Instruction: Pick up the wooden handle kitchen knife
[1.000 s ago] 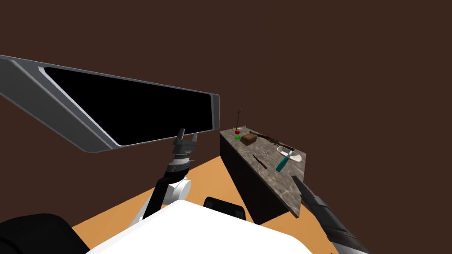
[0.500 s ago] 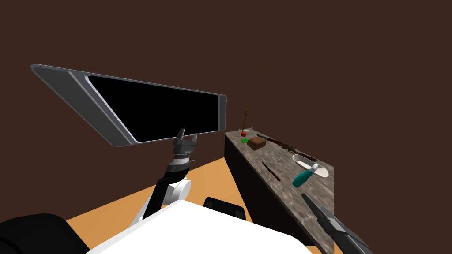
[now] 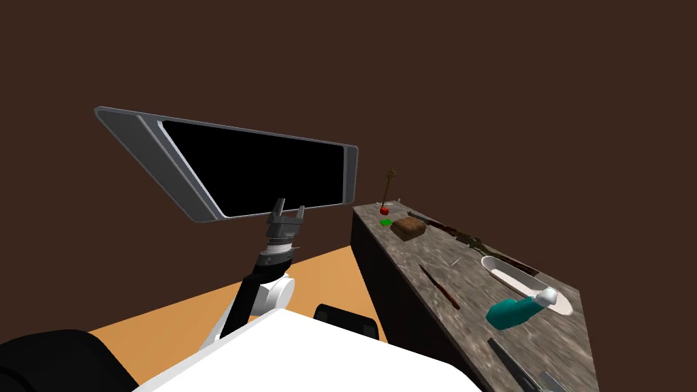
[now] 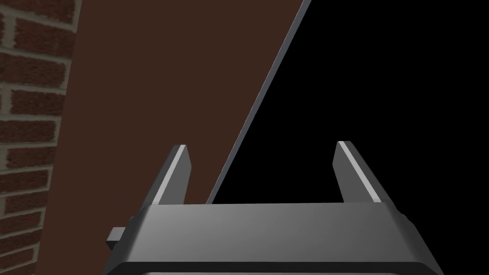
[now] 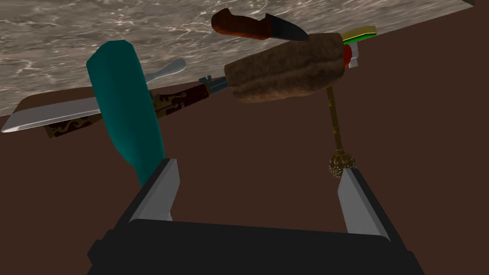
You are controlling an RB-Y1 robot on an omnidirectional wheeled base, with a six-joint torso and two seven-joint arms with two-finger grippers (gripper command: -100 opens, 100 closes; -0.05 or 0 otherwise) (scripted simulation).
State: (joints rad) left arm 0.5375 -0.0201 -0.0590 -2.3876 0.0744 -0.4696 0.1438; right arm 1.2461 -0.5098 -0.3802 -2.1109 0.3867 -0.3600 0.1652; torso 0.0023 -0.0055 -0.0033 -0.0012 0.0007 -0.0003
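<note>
Rolled closer to the counter, where the knife lies flat.

marbled counter | knife | teal bottle | brown block | white dish

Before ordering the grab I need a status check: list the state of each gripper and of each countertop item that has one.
Wooden-handled knife: lying flat on the counter, ungripped.
Teal-handled tool: standing upright, white end up.
Brass rod: standing upright at the counter's far end.
Left gripper: open, empty.
Right gripper: open, empty.
</note>
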